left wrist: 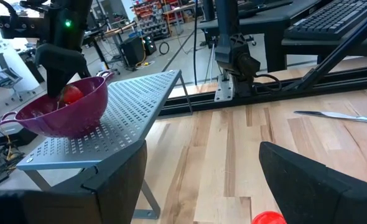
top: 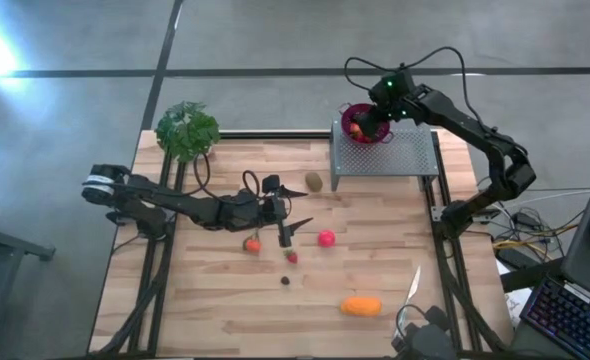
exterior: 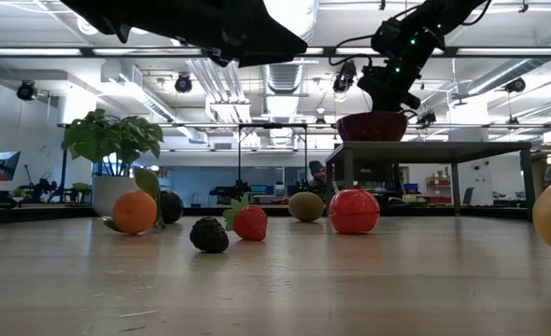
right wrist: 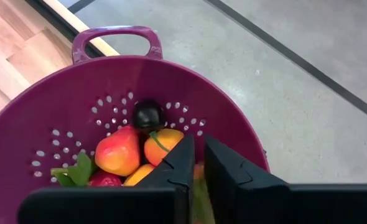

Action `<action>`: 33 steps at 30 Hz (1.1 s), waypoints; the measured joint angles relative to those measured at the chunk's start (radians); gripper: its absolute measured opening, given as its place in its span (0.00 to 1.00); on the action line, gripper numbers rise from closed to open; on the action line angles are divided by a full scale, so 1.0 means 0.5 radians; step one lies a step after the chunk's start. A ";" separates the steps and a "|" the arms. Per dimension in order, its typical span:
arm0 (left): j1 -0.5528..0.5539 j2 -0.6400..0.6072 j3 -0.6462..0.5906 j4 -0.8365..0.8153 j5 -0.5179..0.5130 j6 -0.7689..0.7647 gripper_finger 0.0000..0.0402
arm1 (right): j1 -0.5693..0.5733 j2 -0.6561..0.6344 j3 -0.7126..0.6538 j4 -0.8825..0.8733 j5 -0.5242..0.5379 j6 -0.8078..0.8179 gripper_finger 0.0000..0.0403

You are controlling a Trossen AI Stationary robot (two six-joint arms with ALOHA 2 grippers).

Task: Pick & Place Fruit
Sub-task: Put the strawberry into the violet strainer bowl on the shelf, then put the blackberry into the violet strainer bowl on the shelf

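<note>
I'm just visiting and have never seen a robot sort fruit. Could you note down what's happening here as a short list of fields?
Right gripper: over the purple colander, fingers nearly together, nothing visibly held
Colander position: on the grey perforated stand
Fruit in colander: several pieces, one dark plum
Left gripper: open, empty, above the wooden table
Fruit on table: kiwi, pink-red ball, strawberry, small orange, dark berry, oblong orange piece
Other: knife, green plant

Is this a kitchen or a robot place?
Probably a robot lab or workshop: a wooden table on a metal frame, keyboards beside it, and open ceiling pipes above far workbenches.
</note>
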 joint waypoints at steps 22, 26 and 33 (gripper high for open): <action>0.000 0.000 0.000 -0.029 0.006 0.007 0.78 | 0.271 -0.294 0.317 -0.341 -0.002 -0.056 0.33; 0.000 0.000 0.000 -0.134 0.075 0.007 0.78 | 0.525 -0.434 0.243 -0.383 -0.002 -0.036 0.31; -0.015 0.000 0.003 -0.452 0.300 -0.030 0.78 | 1.044 -0.703 -0.064 -0.366 0.091 0.128 0.27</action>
